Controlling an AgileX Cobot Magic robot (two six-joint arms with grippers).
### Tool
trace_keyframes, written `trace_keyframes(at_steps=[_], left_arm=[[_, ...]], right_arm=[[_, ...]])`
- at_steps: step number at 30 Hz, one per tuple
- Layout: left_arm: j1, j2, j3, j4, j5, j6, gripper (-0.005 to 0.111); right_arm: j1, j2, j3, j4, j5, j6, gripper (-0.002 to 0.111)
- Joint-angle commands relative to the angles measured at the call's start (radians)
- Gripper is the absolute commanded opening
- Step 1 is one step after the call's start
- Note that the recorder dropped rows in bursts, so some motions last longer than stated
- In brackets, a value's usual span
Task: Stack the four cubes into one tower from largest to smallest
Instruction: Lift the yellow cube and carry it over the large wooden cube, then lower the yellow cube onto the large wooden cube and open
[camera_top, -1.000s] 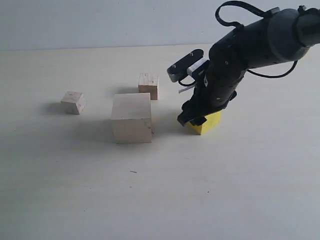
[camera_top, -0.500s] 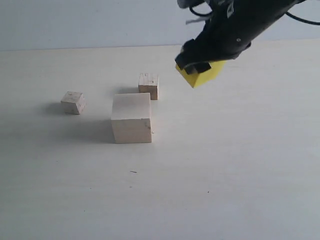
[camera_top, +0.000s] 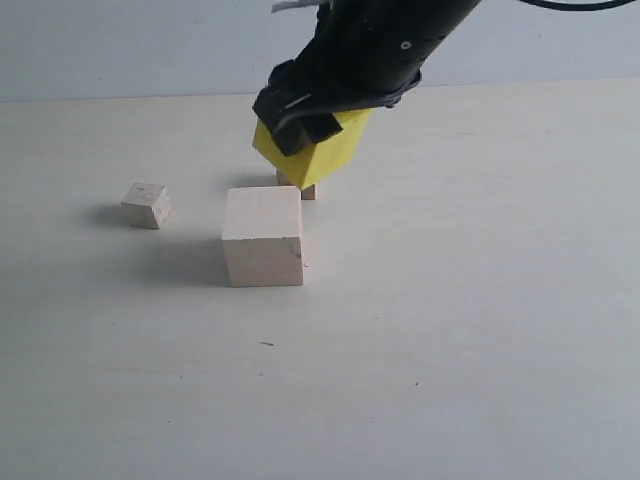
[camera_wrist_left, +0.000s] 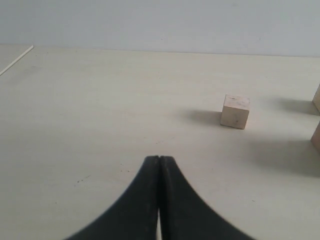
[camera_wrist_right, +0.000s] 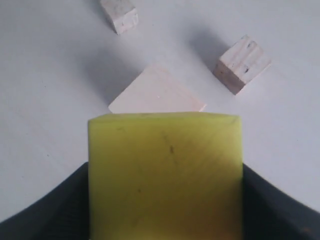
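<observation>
My right gripper (camera_top: 305, 125) is shut on the yellow cube (camera_top: 322, 152) (camera_wrist_right: 165, 175), holding it tilted in the air above and a little to the right of the large pale cube (camera_top: 263, 236) (camera_wrist_right: 156, 96). One small speckled cube (camera_top: 147, 205) (camera_wrist_right: 119, 15) (camera_wrist_left: 235, 111) rests on the table to the left. The other small cube (camera_top: 306, 190) (camera_wrist_right: 242, 63) sits behind the large one, mostly hidden by the yellow cube in the exterior view. My left gripper (camera_wrist_left: 159, 159) is shut on nothing, low over the table, out of the exterior view.
The pale tabletop (camera_top: 450, 330) stretches wide around the cubes, with a light wall (camera_top: 130, 45) behind it. A table edge (camera_wrist_left: 16, 59) shows far off in the left wrist view.
The right gripper lifted the yellow cube off the table on the right and carried it up and leftward, until it hangs almost over the large pale cube. The left gripper has stayed shut and still.
</observation>
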Motion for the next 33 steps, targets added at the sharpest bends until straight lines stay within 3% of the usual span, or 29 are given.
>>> trace_keyframes(at_steps=[1, 8, 18, 33], left_arm=[[-0.001, -0.007, 0.001, -0.008, -0.012, -0.004, 0.0], [-0.001, -0.007, 0.001, -0.008, -0.012, -0.004, 0.0], [-0.001, -0.007, 0.001, -0.008, -0.012, -0.004, 0.0], [-0.001, -0.007, 0.001, -0.006, -0.012, -0.004, 0.0]], right_arm=[[0.009, 0.061, -0.035, -0.044, 0.051, 0.043, 0.0], [0.034, 0.179, -0.203, -0.019, 0.204, 0.275, 0.0], [0.12, 0.318, -0.411, -0.178, 0.264, 0.627, 0.0], [0.12, 0.423, -0.436, -0.251, 0.277, 0.85, 0.0]])
